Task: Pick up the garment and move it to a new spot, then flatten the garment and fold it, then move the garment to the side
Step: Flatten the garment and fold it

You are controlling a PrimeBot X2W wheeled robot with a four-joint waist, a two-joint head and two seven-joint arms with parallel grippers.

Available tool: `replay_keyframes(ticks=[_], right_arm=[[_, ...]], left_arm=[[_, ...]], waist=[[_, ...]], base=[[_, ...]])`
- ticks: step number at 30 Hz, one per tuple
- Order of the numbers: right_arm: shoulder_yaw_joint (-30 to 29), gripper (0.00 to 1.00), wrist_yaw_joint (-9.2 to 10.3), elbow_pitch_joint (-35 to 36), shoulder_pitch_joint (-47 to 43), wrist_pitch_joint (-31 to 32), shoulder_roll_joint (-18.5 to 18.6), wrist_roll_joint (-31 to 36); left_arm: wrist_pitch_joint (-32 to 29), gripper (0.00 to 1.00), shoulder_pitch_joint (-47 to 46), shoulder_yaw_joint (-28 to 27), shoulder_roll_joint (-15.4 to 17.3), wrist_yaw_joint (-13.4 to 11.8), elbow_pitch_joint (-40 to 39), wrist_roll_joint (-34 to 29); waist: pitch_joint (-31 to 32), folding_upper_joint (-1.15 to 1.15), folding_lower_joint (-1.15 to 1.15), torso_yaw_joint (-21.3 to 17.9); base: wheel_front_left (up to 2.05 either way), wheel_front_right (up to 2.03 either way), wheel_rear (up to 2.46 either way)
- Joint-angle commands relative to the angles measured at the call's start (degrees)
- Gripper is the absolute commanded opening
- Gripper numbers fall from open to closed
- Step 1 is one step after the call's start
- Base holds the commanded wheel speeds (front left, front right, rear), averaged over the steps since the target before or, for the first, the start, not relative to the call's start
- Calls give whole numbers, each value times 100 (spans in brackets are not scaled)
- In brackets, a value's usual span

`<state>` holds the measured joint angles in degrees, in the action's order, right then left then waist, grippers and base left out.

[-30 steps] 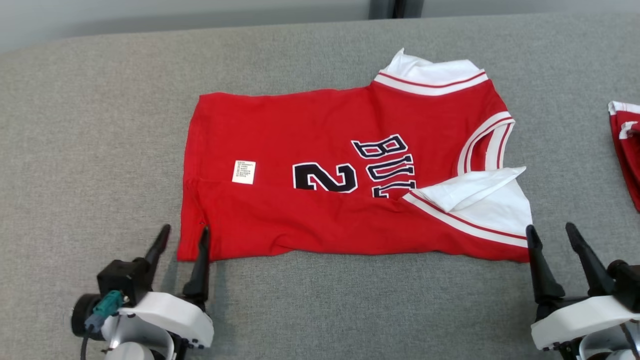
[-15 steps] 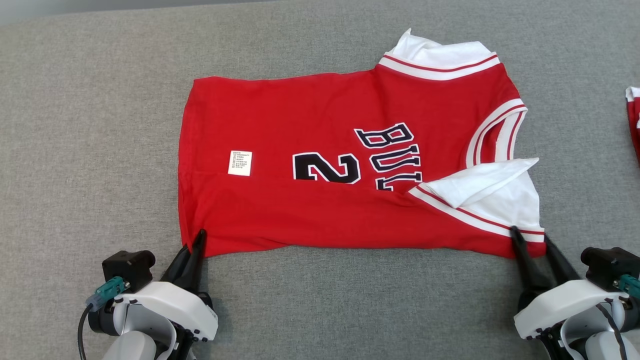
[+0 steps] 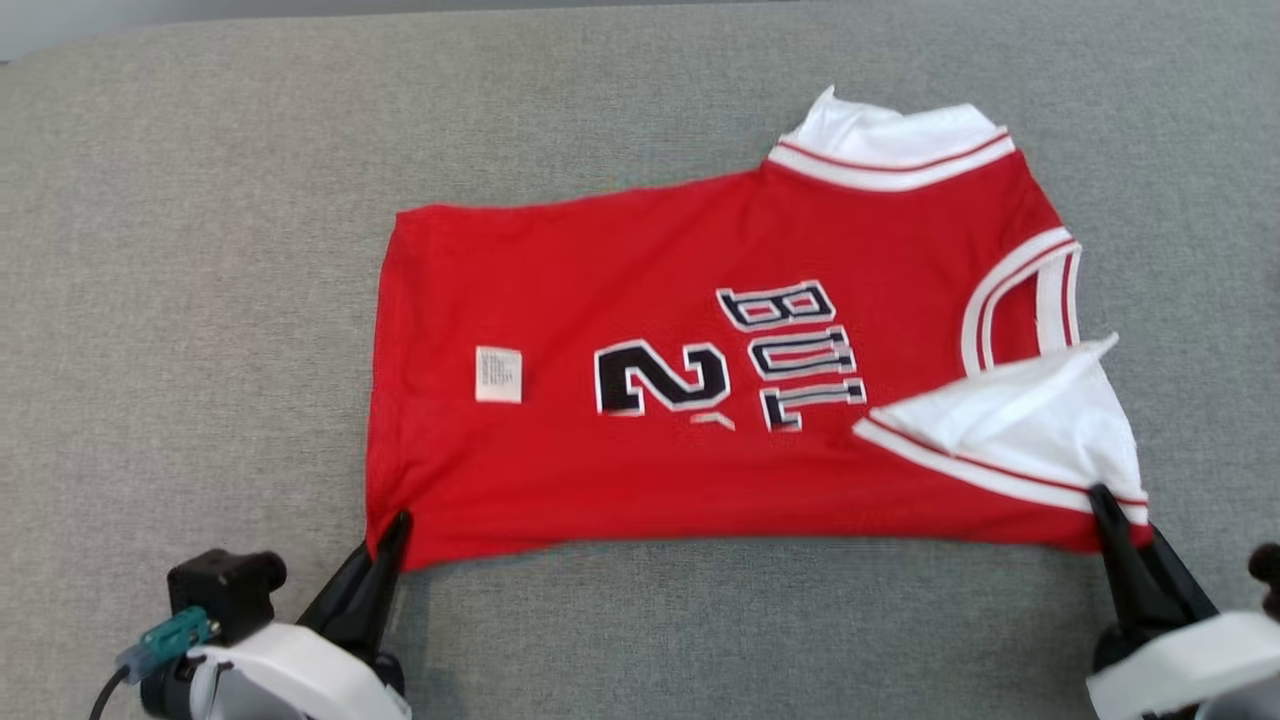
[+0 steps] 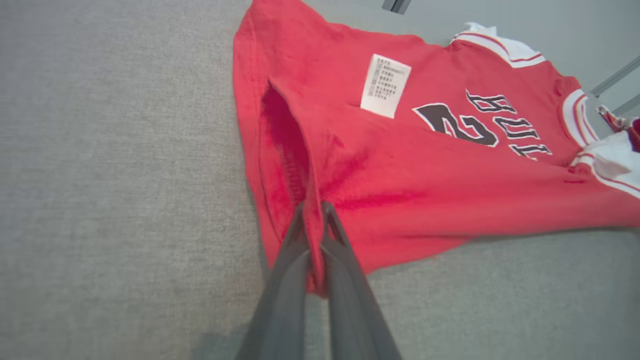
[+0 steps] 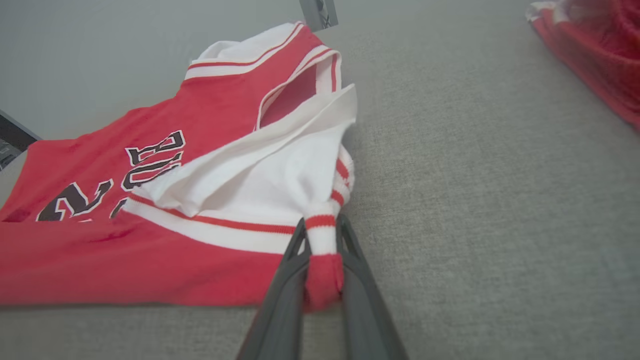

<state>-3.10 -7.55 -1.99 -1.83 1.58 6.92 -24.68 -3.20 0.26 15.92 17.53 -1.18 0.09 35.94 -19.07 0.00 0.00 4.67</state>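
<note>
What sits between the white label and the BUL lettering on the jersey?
The black number 2 on the jersey; head view shows label left, lettering right of it.

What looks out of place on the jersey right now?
The white sleeve beside the right gripper is flipped and bunched over the red front of the jersey, so that corner does not lie flat.

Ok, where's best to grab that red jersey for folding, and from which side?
Its two near corners, from the robot's side, fingers low: the jersey lies flat and sideways with a straight near edge. The left gripper is shut on the hem corner, the right gripper on the striped shoulder corner.
</note>
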Motion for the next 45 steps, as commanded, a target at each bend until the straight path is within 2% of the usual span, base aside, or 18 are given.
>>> replay_keyframes(ticks=[1,5,11,12,13,14,22,24,27,38,41,45], right_arm=[[-115,0,12,175,-197,101,-27,-3],[-338,0,13,625,-736,416,-178,16],[-369,0,12,740,-1022,632,-299,59],[-361,11,12,703,-1003,639,-314,70],[-365,43,12,639,-991,647,-321,127],[-386,100,12,595,-964,627,-328,192],[-612,100,8,875,-651,167,-351,599],[-695,100,8,1100,-456,-27,-303,698],[-714,100,8,1308,-257,-147,-255,798],[-551,100,8,1399,32,-145,-282,851],[-545,100,8,1383,50,-176,-311,813],[-464,100,8,1394,206,-167,-326,805]], left_arm=[[-95,0,141,-35,105,-82,-184,41],[-382,0,490,-70,264,-250,-662,85],[-574,0,733,2,190,-295,-714,272],[-595,17,746,36,180,-286,-662,272],[-565,71,731,31,155,-333,-603,241],[-521,100,705,54,117,-342,-531,228],[550,100,396,-77,-244,-599,-371,-224],[960,100,225,-148,-273,-740,-444,-502],[1221,100,27,-193,-268,-867,-537,-750],[1258,100,-392,-192,-186,-1050,-538,-1021],[1237,100,-641,-179,-152,-988,-535,-1043],[965,100,-1246,-134,-33,-764,-211,-963]], waist=[[27,0,0,35],[66,0,0,65],[83,0,0,47],[92,0,0,45],[108,0,0,49],[123,0,0,54],[291,0,0,116],[356,0,0,103],[414,0,0,78],[477,0,0,-7],[379,0,0,-15],[143,0,0,-101]], base=[[0,0,0],[0,0,0],[0,0,0],[0,0,0],[0,0,0],[0,0,0],[0,0,0],[0,0,0],[0,0,0],[0,0,0],[0,0,0],[0,0,0]])
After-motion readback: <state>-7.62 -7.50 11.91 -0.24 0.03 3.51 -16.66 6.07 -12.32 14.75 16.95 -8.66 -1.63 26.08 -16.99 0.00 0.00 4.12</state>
